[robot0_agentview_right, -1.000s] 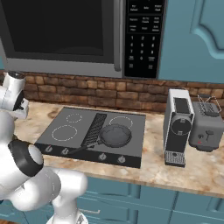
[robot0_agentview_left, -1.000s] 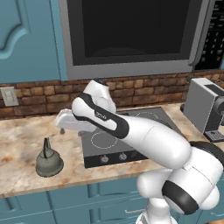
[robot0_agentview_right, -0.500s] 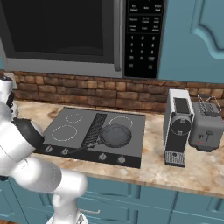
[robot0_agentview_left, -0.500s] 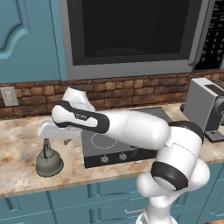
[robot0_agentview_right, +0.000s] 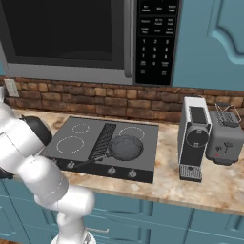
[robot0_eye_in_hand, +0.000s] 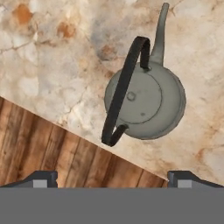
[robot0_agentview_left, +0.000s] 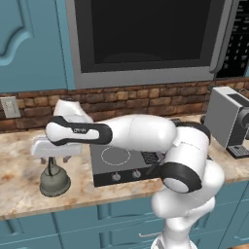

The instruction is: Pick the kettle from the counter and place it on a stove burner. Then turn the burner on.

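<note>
A home kitchen: a dark grey glass cooktop [robot0_agentview_right: 107,143] is set into a beige marbled stone worktop [robot0_agentview_right: 167,178], a black built-in microwave [robot0_agentview_right: 90,35] above it, a red-brown brick backsplash [robot0_agentview_right: 95,100] behind, teal cabinets [robot0_agentview_right: 209,43] beside the microwave, a grey coffee machine [robot0_agentview_right: 193,138] right of the cooktop.

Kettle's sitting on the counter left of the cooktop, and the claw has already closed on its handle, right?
Not quite. The kettle does sit on the counter left of the cooktop, but the claw is open above it, not closed on the handle. The hand view shows both fingertips spread wide, clear of it.
</note>
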{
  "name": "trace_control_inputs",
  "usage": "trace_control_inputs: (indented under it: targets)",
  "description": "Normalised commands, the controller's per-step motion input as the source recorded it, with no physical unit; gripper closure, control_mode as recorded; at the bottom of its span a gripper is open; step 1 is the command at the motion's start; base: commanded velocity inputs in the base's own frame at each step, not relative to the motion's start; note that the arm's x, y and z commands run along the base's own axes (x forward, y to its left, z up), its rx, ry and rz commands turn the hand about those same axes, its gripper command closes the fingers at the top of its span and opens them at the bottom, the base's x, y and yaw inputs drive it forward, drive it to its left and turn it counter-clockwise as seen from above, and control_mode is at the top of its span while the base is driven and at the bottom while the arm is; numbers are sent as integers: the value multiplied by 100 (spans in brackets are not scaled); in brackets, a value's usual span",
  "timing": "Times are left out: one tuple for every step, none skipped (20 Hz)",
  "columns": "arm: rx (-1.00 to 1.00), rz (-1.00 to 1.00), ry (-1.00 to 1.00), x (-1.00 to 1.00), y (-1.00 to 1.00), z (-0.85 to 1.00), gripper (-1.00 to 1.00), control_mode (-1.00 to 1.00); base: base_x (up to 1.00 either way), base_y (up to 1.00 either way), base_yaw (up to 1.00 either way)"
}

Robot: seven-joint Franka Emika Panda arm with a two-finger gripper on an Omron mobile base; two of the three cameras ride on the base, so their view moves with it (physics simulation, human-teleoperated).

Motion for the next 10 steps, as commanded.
trace_control_inputs:
  targets:
    - [0,0,0,15,29,-13,-100,-100,0,0,0]
    - [0,0,0,16,31,-16,-100,-100,0,0,0]
    - [0,0,0,16,30,-16,-100,-100,0,0,0]
    - [0,0,0,19,29,-19,-100,-100,0,0,0]
    - [0,0,0,21,31,-21,-100,-100,0,0,0]
    - [0,0,0,24,31,-23,-100,-100,0,0,0]
    - [0,0,0,26,29,-24,-100,-100,0,0,0]
    - [-2,0,-1,27,26,-25,-100,-100,0,0,0]
    - [-4,0,-2,31,22,-26,-100,-100,0,0,0]
    - [-7,0,-2,34,19,-26,-100,-100,0,0,0]
